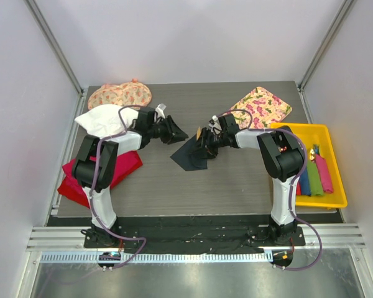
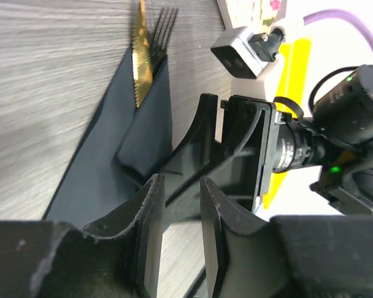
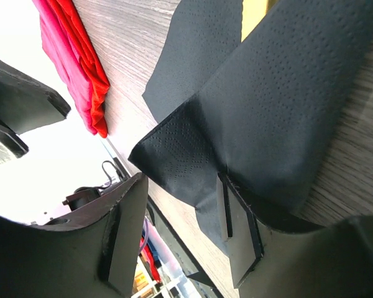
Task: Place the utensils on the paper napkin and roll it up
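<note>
Napkin (image 1: 188, 156) lies mid-table, partly folded. One flap is lifted over the utensils (image 2: 141, 59), and the knife blade and fork tines poke out past its far corner.

Right pincer (image 3: 181, 186): jaws spread, with napkin paper between them. One finger (image 3: 236, 223) sits against the underside of the raised flap. I read it as propping the paper, not pinching it.

Left pincer (image 2: 180, 183): jaws parted by a narrow gap with nothing between them, hovering just beside the napkin's far left edge, opposite the right one.

Risks, my judgement:
- The flap rests on one finger only. Any sideways drag could let it spring back flat or tear the thin paper.
- The utensils sit close to the corner. Rolling from here could push them out of the open end.
- The two pincers are very near each other over the napkin. A closing move by either could cause a collision.
- The loose lower layer could slide on the table (image 1: 149, 186) towards the red cloth (image 1: 102, 171) if nothing pins it.
</note>
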Tool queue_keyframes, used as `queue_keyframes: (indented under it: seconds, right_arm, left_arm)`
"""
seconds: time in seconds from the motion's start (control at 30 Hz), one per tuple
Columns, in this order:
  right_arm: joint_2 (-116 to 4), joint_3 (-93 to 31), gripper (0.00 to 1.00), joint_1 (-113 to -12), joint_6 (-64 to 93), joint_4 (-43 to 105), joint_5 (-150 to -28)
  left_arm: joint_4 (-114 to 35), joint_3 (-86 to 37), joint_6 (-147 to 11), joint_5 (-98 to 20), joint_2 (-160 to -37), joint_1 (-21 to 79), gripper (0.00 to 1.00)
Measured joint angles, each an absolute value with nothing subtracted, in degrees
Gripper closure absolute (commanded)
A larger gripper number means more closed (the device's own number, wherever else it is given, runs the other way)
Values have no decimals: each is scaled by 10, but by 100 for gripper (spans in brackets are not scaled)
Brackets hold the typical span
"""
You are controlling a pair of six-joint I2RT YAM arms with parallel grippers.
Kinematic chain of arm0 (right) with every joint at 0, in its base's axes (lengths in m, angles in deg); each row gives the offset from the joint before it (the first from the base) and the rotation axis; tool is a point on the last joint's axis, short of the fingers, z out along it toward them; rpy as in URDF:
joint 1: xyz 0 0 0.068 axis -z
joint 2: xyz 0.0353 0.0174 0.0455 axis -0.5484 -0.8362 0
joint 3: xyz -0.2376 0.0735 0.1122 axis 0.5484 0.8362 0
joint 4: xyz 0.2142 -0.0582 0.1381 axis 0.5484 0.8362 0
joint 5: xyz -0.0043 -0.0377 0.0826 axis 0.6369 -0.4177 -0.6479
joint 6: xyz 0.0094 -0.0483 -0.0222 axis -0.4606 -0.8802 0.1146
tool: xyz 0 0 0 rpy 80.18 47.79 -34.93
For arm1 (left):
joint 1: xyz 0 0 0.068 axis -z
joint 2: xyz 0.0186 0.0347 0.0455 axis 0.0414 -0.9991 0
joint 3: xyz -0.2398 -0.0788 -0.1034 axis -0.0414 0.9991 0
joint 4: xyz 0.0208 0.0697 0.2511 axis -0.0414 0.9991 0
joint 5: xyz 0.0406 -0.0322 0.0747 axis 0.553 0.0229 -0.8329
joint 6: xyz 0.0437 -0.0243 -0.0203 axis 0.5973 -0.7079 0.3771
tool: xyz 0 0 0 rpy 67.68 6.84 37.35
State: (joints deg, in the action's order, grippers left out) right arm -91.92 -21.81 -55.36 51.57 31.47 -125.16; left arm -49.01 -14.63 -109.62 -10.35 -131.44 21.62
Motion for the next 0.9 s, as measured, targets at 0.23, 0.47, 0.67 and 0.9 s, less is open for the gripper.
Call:
queue_keyframes:
  seconds: [0.23, 0.47, 0.67, 0.9]
  right_arm:
    - [-919, -218, 35, -554, 516, 314, -1257]
    - [-920, -218, 35, -553, 516, 310, -1266]
    - [-920, -218, 36, -553, 517, 309, -1268]
    - [-920, -216, 44, -553, 521, 306, -1269]
  left_arm:
    - [-440, -190, -1068, -110, -1353, 258, 70]
    - [-393, -202, -1046, -109, -1393, 262, 77]
    - [-355, -203, -1011, -112, -1394, 263, 83]
    - [-320, -203, -978, -128, -1394, 263, 91]
